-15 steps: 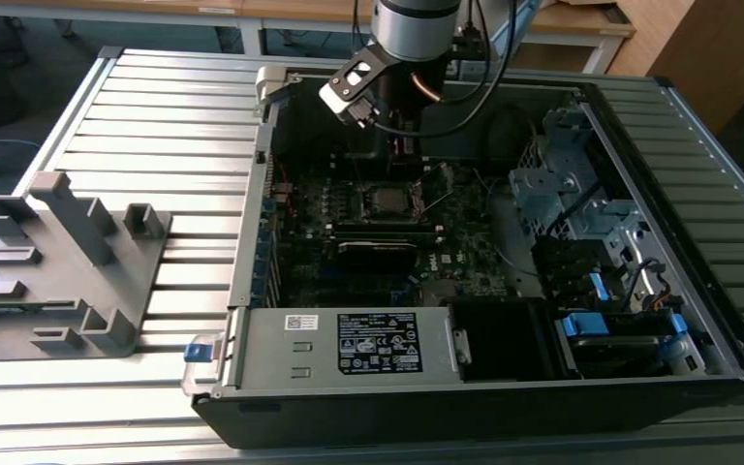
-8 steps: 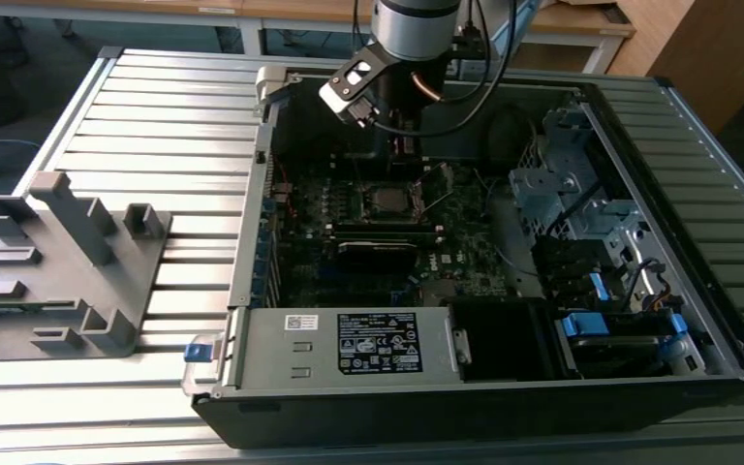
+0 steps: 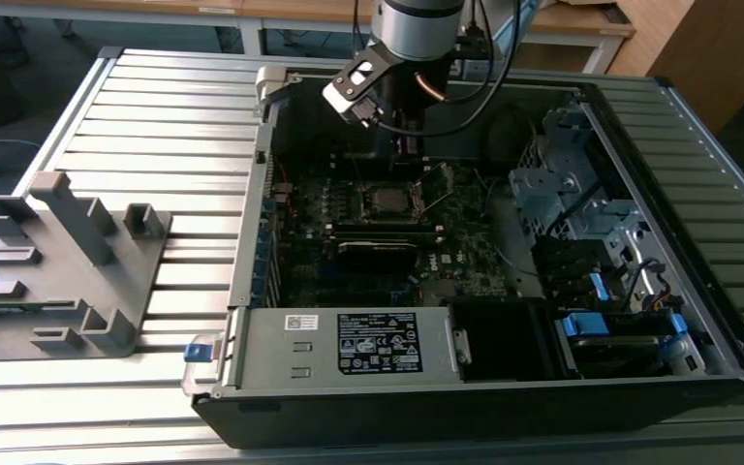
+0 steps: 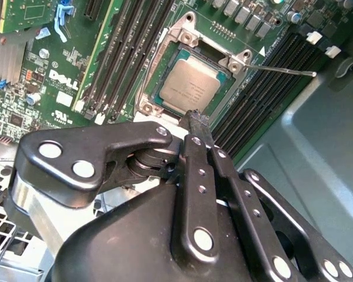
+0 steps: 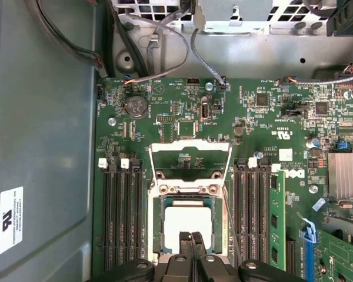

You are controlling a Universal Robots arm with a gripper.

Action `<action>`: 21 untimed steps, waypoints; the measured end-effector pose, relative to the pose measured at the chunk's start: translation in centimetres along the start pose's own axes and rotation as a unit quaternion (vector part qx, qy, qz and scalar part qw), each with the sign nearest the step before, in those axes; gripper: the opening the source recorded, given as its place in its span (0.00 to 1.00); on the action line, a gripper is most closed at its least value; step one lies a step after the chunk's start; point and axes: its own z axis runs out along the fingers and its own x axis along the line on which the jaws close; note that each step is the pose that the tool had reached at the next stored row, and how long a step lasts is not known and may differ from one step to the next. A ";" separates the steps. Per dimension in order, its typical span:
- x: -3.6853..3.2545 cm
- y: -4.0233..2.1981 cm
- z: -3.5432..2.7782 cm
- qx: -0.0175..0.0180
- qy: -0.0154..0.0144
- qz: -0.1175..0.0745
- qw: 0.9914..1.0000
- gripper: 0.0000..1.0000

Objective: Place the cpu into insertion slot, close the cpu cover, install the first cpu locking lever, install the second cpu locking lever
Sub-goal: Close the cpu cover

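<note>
Closest, black gripper (image 4: 197, 119), closed on nothing, tip beside the socket (image 5: 155, 229); open computer case (image 3: 476, 412) mid exterior view, green board (image 5: 270, 117) inside; cover (image 5: 191, 147) tilted up; grey chip (image 4: 189, 88) seated in socket

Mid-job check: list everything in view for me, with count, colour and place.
cpu: one, silver-grey, lying in the insertion slot
insertion slot: one, silvery rim, mid motherboard
cpu cover: one, silvery frame, standing open at the slot's edge
locking lever: one clearly seen, silvery, jutting out over memory slots
motherboard: one, green, inside the case
memory slots: several, black, both sides of the slot
computer case: one, dark, on the table
power-supply box: one, grey, white label, case front
fixture: one, grey, exterior view's left
table: one, silver, slatted
gripper: one, black, shut, over the cpu's edge
</note>
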 end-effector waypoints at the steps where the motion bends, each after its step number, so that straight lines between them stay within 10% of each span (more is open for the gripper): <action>1: 0.00 0.00 0.00 0.000 0.000 0.000 1.000 0.11; 21: 0.02 1.41 0.05 0.000 0.000 0.000 1.000 0.11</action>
